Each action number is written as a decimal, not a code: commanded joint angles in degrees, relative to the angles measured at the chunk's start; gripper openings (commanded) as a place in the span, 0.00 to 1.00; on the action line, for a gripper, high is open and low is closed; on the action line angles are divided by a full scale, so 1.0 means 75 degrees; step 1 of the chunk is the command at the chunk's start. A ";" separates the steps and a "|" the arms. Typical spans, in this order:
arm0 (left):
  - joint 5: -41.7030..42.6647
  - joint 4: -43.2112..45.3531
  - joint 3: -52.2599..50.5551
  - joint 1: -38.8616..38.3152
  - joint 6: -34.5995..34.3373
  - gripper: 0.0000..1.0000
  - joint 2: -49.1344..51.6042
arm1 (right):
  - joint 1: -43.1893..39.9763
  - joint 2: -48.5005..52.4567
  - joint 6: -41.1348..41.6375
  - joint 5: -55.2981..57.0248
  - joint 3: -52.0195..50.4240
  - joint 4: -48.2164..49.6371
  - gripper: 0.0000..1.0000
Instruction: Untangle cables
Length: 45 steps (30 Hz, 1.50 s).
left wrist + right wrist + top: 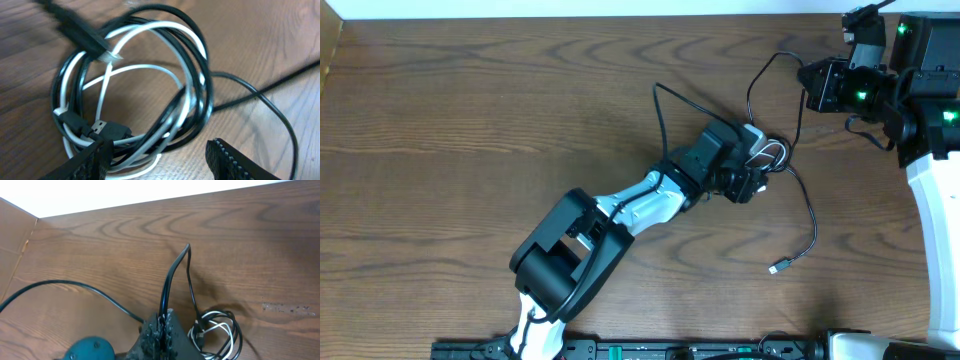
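i see two cables on the table point(470, 120): one black cable point(207, 95) and one white cable point(102, 92). they are wound together in one small round bunch, with black loops and white loops lying on each other. from above, the bunch sits at about 3 o'clock from the middle of the table, partly under my left tool.

i have two tools. my left tool point(159, 152) is let go, and its two fingers point(240, 160) stand apart, not gripping. in its own camera it hangs at the 6 o'clock edge of the bunch, and one finger covers a bit of the loops. the left arm point(570, 250) reaches in from 7 o'clock.

my right tool point(161, 325) is up at 2 o'clock on the table. it is pinched tight on the black cable. the cable comes out of its tips, goes up, bends over and drops down to the bunch.

i count three plugs. one black plug point(80, 30) crosses the bunch at 11 o'clock and looks blurry. one dark plug point(107, 131) lies inside the bunch at 7 o'clock. one far plug point(776, 268) sits alone at 4 o'clock on the table, at the end of a long black tail.
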 commanded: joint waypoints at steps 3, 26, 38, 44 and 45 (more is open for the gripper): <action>-0.0020 -0.0184 0.0020 -0.0347 0.1256 0.64 -0.0067 | -0.0026 -0.0035 0.0108 -0.0020 0.0050 0.0003 0.01; -0.0443 0.0612 0.0020 -0.0530 0.1428 0.10 0.0350 | -0.0020 -0.0035 0.0108 0.0143 0.0050 -0.0006 0.01; 0.1402 -0.0938 0.0020 0.0157 0.0848 0.08 -0.1699 | -0.0041 0.0568 0.0117 0.1976 -0.0003 -0.0154 0.01; 0.2425 -0.1215 0.0020 0.0918 0.0423 0.08 -0.2355 | -0.0099 0.1591 0.0259 0.1973 -0.0003 -0.0277 0.01; 0.2748 -0.1215 0.0020 0.1070 0.0236 0.08 -0.2366 | -0.0131 0.1775 0.0259 0.1973 -0.0003 -0.0312 0.01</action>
